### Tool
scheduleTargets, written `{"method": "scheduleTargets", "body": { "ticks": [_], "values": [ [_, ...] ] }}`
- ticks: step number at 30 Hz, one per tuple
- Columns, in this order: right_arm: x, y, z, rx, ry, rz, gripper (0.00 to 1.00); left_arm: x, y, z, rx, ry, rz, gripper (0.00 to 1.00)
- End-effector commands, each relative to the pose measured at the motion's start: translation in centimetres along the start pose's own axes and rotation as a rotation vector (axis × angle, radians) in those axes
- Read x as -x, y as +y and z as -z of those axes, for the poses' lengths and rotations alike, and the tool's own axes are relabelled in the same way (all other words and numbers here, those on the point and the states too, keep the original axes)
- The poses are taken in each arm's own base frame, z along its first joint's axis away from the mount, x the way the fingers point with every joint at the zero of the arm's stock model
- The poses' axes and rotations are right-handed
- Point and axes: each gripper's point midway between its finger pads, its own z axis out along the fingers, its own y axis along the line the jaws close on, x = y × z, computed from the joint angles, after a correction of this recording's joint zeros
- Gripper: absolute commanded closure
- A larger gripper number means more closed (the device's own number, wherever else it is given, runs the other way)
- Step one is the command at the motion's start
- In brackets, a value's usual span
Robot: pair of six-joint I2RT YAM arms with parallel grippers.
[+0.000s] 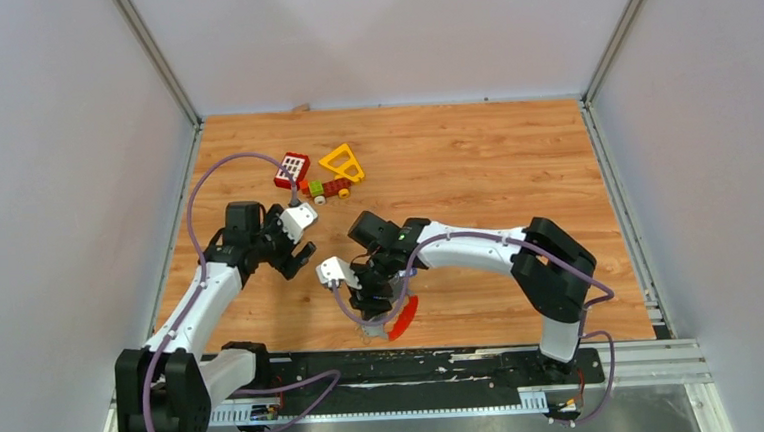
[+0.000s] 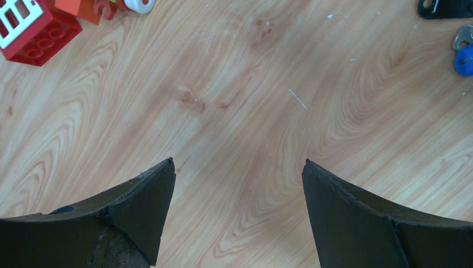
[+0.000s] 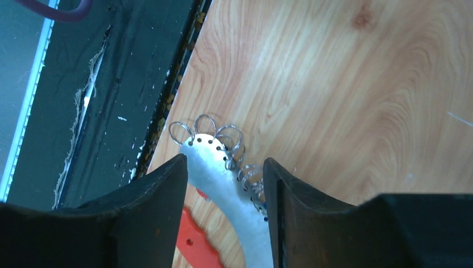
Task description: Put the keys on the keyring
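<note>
The keyring is a red curved clip (image 1: 404,317) joined to a silver-grey curved strip (image 3: 220,178) with several wire loops (image 3: 231,137) along its edge. It sits near the table's front edge. My right gripper (image 1: 368,300) reaches down over it. In the right wrist view the right gripper (image 3: 225,159) has its jaws apart above the grey strip, with the red clip (image 3: 192,240) beneath. A blue-headed key (image 2: 463,60) lies on the wood at the right edge of the left wrist view. My left gripper (image 1: 297,251) (image 2: 239,162) hovers open over bare wood, holding nothing.
A red square block with a white lattice (image 1: 292,168) (image 2: 30,28), a yellow triangular frame (image 1: 343,162) and a short row of red and green blocks (image 1: 326,188) lie at the back left. The black base rail (image 1: 437,363) (image 3: 122,84) runs along the front edge.
</note>
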Motion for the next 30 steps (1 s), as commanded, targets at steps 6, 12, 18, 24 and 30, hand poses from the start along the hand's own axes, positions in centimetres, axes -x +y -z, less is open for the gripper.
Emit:
{"method": "scheduleTargets", "body": {
  "ticks": [6,12,18,24,30],
  "values": [
    [0.6,1.8,-2.4,0.104,0.059,0.061,0.54,1.9,1.8,0.5,0.057,-0.039,0.043,0.1],
    [0.2,3.1,-4.0,0.14,0.111,0.107,0.56,1.9,2.1,0.3,0.065,-0.034,0.051,0.1],
    [0.5,2.6,-4.5,0.14,0.117,0.107,0.6,2.1,2.1,0.6,0.069,-0.04,0.049,0.1],
    [-0.2,2.6,-4.8,0.162,0.142,0.102,0.61,2.0,2.1,0.7,0.07,-0.035,0.044,0.1],
    [-1.4,3.2,-3.8,0.132,0.194,0.109,0.58,1.9,2.1,0.9,0.069,-0.031,0.011,0.1]
  ]
}}
